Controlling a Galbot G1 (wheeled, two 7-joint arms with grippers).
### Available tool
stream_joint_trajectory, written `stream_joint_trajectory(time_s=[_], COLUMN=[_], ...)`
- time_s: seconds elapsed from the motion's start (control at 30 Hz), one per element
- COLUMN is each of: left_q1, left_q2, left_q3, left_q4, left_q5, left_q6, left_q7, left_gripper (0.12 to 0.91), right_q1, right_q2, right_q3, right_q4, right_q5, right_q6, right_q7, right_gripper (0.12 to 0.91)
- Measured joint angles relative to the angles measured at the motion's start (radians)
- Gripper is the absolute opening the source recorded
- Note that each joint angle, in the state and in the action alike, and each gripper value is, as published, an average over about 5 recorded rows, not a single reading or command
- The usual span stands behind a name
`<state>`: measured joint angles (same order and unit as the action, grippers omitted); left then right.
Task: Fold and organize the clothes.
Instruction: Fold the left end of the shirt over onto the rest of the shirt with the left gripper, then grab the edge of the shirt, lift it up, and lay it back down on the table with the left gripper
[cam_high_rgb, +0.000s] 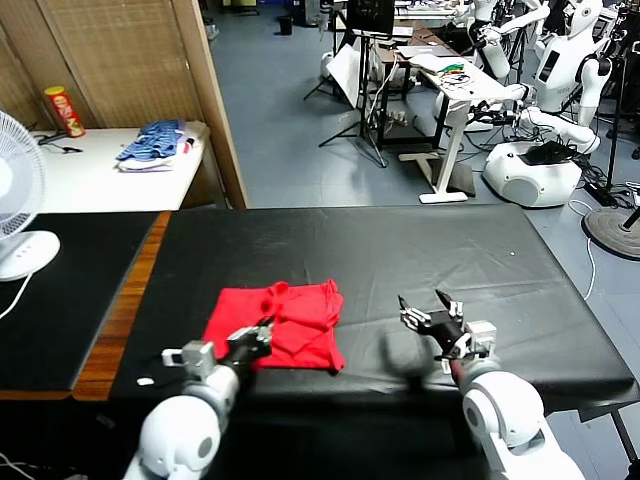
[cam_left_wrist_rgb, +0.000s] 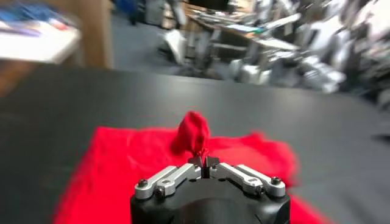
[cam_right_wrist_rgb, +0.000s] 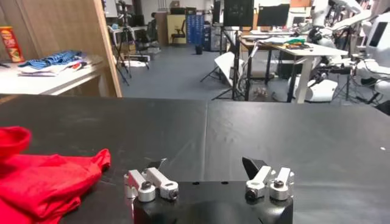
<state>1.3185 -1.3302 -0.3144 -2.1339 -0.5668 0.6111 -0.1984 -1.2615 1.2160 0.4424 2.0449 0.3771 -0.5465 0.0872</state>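
Left gripper (cam_left_wrist_rgb: 204, 161) low over table, pinching raised fold of red T-shirt (cam_high_rgb: 290, 325), right gripper (cam_high_rgb: 430, 308) spread wide beside it

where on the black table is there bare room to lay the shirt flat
Bare black table runs behind the red shirt and from the open right pincer to the right edge. A bare strip lies between the shirt and the wooden seam. It is crowded at the near edge, where the left pincer pinches the shirt.
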Motion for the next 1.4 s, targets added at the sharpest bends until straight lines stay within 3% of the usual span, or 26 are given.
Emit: stream_joint_trajectory(time_s=[0.77, 0.87, 1.03, 1.2, 1.4], left_q1=[-0.084, -0.081, -0.071, -0.052, -0.007], left_q2=[-0.152, -0.162, -0.167, -0.114, 0.001], left_q3=[0.065, 0.065, 0.059, 0.016, -0.096], left_q4=[0.108, 0.118, 0.109, 0.069, 0.06], left_q5=[0.018, 0.011, 0.017, 0.129, 0.161], left_q6=[-0.026, -0.027, -0.029, -0.082, -0.125], left_q7=[-0.015, -0.015, -0.007, 0.047, 0.083], left_gripper=[0.158, 0.252, 0.519, 0.747, 0.797], right_q1=[0.021, 0.028, 0.044, 0.076, 0.146], right_q2=[0.009, 0.009, 0.008, 0.005, 0.025], right_q3=[-0.029, -0.039, -0.067, -0.129, -0.246], right_q4=[-0.017, -0.021, -0.031, -0.051, -0.096], right_q5=[-0.01, -0.01, -0.007, -0.008, -0.056], right_q6=[0.0, 0.002, 0.003, 0.018, 0.024], right_q7=[-0.005, -0.01, -0.034, -0.094, -0.111], right_gripper=[0.798, 0.798, 0.798, 0.798, 0.798])
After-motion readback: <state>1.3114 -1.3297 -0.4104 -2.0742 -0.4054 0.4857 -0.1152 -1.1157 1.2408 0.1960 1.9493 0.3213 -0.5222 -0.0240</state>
